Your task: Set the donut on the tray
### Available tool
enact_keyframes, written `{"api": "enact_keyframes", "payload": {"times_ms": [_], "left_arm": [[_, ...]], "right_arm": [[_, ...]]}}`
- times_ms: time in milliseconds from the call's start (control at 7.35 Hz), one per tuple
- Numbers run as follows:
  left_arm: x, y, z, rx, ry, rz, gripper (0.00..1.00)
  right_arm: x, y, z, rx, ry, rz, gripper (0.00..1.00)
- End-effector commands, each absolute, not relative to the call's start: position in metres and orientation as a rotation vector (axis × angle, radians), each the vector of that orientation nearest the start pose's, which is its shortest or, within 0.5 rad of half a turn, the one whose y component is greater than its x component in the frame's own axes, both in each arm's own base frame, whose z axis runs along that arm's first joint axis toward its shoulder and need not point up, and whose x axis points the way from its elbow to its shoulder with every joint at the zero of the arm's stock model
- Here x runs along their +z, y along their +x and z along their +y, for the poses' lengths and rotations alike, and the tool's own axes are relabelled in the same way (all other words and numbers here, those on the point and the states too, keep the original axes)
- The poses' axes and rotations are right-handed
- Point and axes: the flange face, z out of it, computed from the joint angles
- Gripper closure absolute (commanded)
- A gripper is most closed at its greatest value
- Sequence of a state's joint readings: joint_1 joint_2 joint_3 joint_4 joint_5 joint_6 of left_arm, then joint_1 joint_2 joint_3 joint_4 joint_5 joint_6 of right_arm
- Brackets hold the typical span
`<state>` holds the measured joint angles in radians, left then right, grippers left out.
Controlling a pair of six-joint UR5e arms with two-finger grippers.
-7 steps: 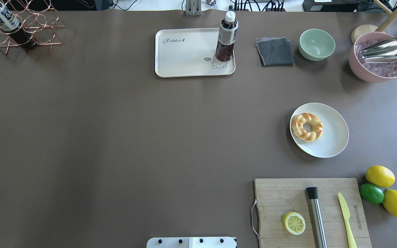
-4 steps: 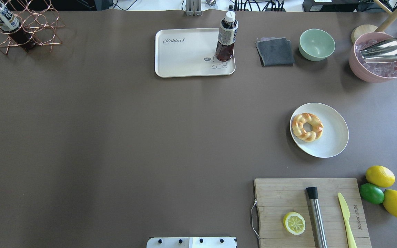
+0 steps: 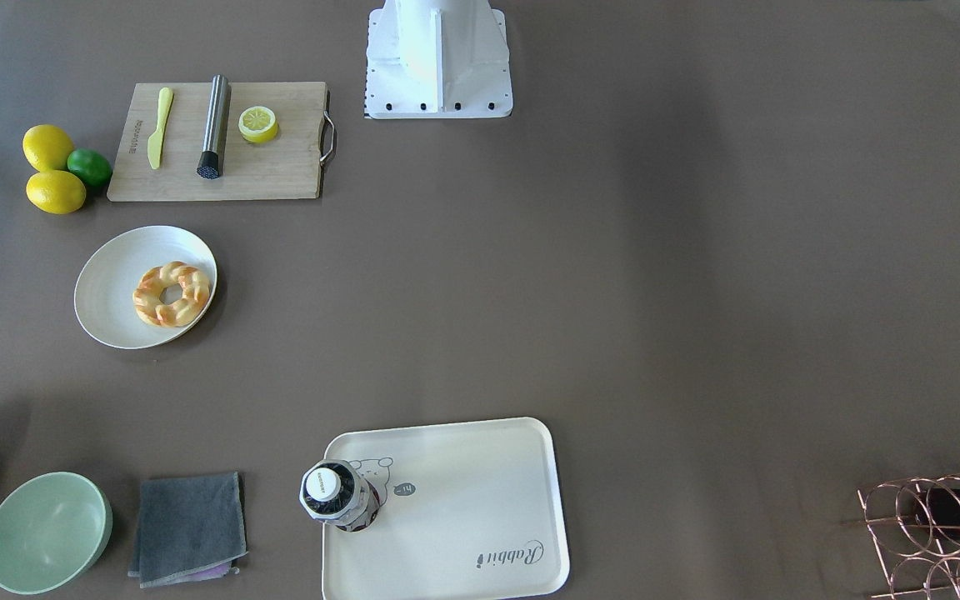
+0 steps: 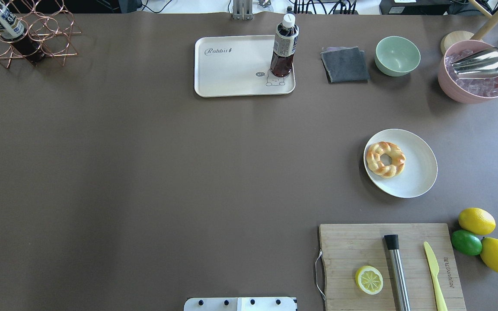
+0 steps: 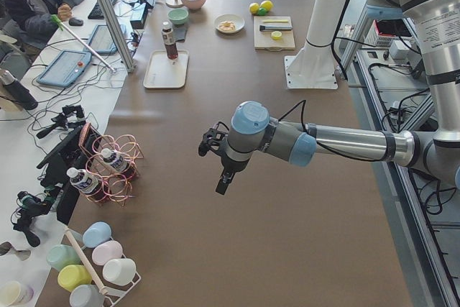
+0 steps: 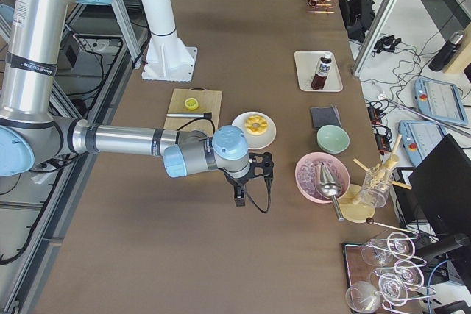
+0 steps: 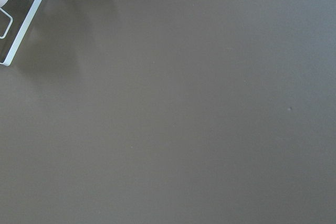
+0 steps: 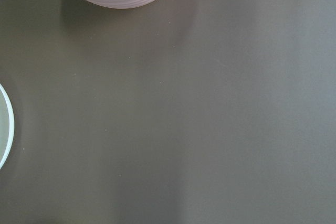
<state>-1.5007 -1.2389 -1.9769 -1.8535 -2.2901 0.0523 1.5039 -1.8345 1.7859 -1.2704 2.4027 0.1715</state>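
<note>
Wide open, the right gripper point(image 6: 238, 195) hangs near one plate point(image 4: 422, 172) bearing one donut point(image 4: 385, 159); one tray point(image 4: 231, 73) carries one bottle point(image 4: 284, 45).

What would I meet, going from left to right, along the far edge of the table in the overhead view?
wire rack → tray → grey cloth → green bowl → pink bowl. The bottle standing on the tray is left out because it overlaps the tray.
</note>
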Motion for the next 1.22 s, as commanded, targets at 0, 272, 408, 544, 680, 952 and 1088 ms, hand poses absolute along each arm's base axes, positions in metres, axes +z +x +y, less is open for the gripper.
{"api": "enact_keyframes", "payload": {"times_ms": [0, 272, 408, 544, 680, 952, 1088], "left_arm": [[0.575, -0.041, -0.380, 0.237, 0.324, 0.717, 0.03], [0.574, -0.041, -0.382, 0.236, 0.326, 0.716, 0.03], [0.571, -0.041, -0.382, 0.240, 0.333, 0.715, 0.03], [0.572, -0.041, -0.383, 0.239, 0.331, 0.715, 0.03], [0.570, -0.040, -0.383, 0.242, 0.335, 0.716, 0.03], [0.568, -0.041, -0.384, 0.242, 0.340, 0.715, 0.03], [0.567, -0.041, -0.384, 0.241, 0.341, 0.714, 0.03]], "right_arm": [[0.619, -0.011, -0.407, -0.028, 0.101, -0.895, 0.02], [0.605, -0.069, -0.411, 0.023, 0.070, -0.941, 0.06], [0.618, -0.088, -0.414, 0.036, 0.057, -0.942, 0.07], [0.633, -0.109, -0.438, 0.059, 0.045, -0.940, 0.07], [0.645, -0.126, -0.446, 0.062, 0.048, -0.954, 0.07], [0.618, -0.176, -0.461, 0.132, 0.022, -1.016, 0.10], [0.615, -0.193, -0.456, 0.133, 0.050, -1.013, 0.10]]}}
